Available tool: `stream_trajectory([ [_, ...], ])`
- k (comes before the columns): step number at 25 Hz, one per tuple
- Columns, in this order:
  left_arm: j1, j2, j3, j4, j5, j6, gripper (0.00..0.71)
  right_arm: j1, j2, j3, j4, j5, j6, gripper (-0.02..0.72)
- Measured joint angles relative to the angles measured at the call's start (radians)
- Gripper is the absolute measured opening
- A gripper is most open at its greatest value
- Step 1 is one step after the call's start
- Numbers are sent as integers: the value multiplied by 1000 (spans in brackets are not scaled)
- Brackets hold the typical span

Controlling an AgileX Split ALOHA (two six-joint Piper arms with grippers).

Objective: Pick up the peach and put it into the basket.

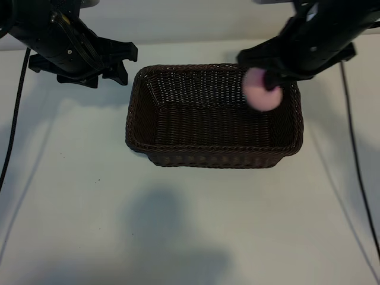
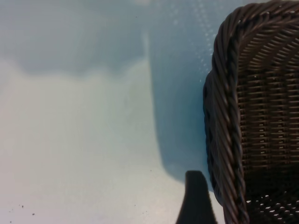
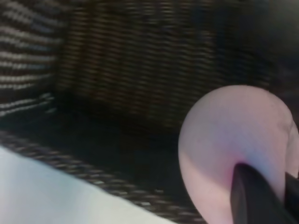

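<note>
The pale-pink peach (image 1: 260, 90) hangs over the right end of the dark-brown wicker basket (image 1: 208, 161), just above its rim. My right gripper (image 1: 271, 79) reaches in from the upper right and is shut on the peach. In the right wrist view the peach (image 3: 233, 140) fills the near field with one dark finger (image 3: 254, 198) pressed against it, and the basket's woven wall (image 3: 140, 56) lies behind. My left gripper (image 1: 123, 62) is parked beside the basket's upper left corner, open and holding nothing. One of its fingers (image 2: 196, 200) shows next to the basket's braided rim (image 2: 224, 140).
The basket stands in the middle of a white table (image 1: 178, 225). Black cables (image 1: 12, 136) run down the table's left and right (image 1: 356, 160) sides. A soft shadow falls on the near part of the table.
</note>
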State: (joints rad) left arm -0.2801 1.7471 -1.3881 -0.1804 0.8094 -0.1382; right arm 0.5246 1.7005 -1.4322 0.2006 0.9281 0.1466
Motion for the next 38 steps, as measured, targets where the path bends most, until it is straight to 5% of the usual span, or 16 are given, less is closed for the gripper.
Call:
stream_trajectory([
  [13,0,0,0,0,-1,0,496,36,202,0,-5,-106,-29,71],
  [23,0,0,0,0,-1,-1,496,36,241,-1,-6,-108,-32,444],
  [27,0,0,0,0,-1,-1,496,36,241,-46,-16,-48,-32,508],
  [38,0,0,0,0,-1,-1,496,32,217,-273,-152,190,-29,514],
])
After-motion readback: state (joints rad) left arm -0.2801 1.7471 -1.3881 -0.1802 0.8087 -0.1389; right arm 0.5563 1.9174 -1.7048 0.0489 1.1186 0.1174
